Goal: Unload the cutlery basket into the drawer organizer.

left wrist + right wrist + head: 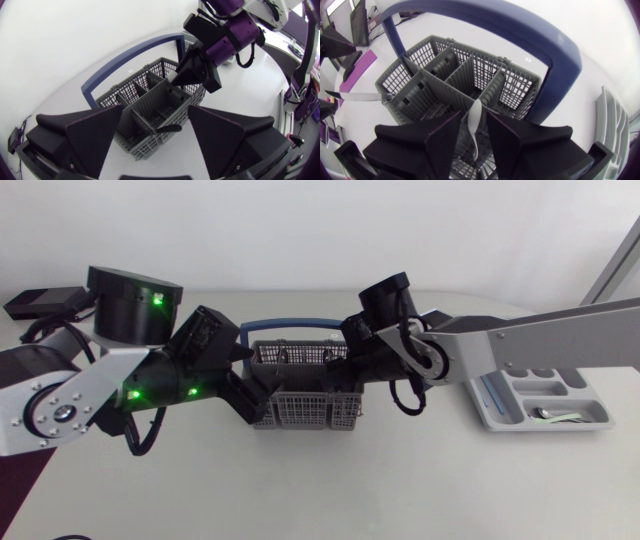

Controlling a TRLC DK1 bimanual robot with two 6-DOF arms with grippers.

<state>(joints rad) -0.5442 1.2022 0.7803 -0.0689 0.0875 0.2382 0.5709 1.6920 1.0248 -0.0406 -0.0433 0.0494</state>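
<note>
The right tool [475, 116] is hanging over the cutlery basket [312, 408], its fingers closing on a pale utensil [474, 142] that is rising from one of the basket's compartments. The left tool [156, 107] is sitting at the basket's end with its fingers spread wide and clamping nothing. A dark handle [167, 129] is lying inside the basket at that end, and a knife blade [357, 96] is poking out past the end wall. The drawer organizer [490, 405] is resting on the counter [400, 480] well apart from the basket, on the right arm's side, holding several pieces.
</note>
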